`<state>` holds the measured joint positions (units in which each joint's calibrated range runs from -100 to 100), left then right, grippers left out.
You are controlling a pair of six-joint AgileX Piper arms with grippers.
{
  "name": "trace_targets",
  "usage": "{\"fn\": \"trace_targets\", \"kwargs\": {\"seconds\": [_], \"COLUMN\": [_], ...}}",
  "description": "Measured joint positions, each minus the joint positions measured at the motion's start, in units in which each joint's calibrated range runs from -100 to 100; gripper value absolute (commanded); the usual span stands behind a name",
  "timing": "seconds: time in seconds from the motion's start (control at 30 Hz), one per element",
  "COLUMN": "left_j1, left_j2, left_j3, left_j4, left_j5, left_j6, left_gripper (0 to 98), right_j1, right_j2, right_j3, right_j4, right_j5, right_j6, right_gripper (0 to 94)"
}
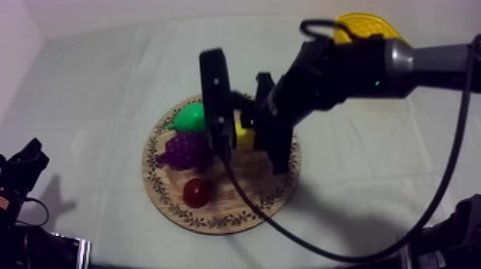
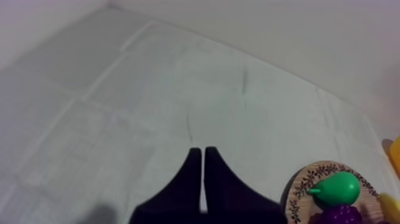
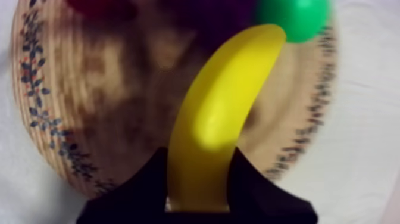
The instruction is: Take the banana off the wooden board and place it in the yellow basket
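Clamped on the curved yellow toy banana (image 3: 229, 89), the right gripper (image 3: 199, 156) should lift straight off the round wooden board (image 3: 119, 95).

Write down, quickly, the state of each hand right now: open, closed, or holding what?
Left hand: closed on nothing, over the cloth.
Right hand: closed on the banana, over the wooden board.

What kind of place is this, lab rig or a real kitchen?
Probably a lab test bench: a plain grey-white cloth as the work surface, a toy pear and grapes on a wooden board, and the right gripper shut on a toy banana.
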<state>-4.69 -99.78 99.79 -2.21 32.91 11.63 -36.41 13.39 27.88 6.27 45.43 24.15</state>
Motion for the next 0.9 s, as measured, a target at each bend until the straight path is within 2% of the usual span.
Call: {"fn": "trace_targets", "kwargs": {"seconds": [0.27, 0.43, 0.73, 0.9], "left_j1": [0.0, 0.0, 0.0, 0.0], "left_j2": [0.0, 0.0, 0.0, 0.0], "left_j3": [0.0, 0.0, 0.0, 0.0], "left_j4": [0.0, 0.0, 0.0, 0.0], "left_j5": [0.0, 0.0, 0.0, 0.0], "left_j6": [0.0, 0.0, 0.0, 0.0], "left_gripper": [0.1, 0.1, 0.1, 0.1], "right_j1": [5.3, 10.1, 19.9, 25.5], "right_j2": [-5.1, -7.2, -9.9, -9.6], "right_j3": [-8.3, -13.2, -16.1, -16.4], "right_j4": [-1.8, -2.0, -2.8, -2.9], "right_j5": [7.7, 11.5, 13.3, 12.2], "right_j6": [2.7, 4.2, 6.8, 7.8], "right_gripper": [26.2, 26.5, 27.2, 27.5]}}
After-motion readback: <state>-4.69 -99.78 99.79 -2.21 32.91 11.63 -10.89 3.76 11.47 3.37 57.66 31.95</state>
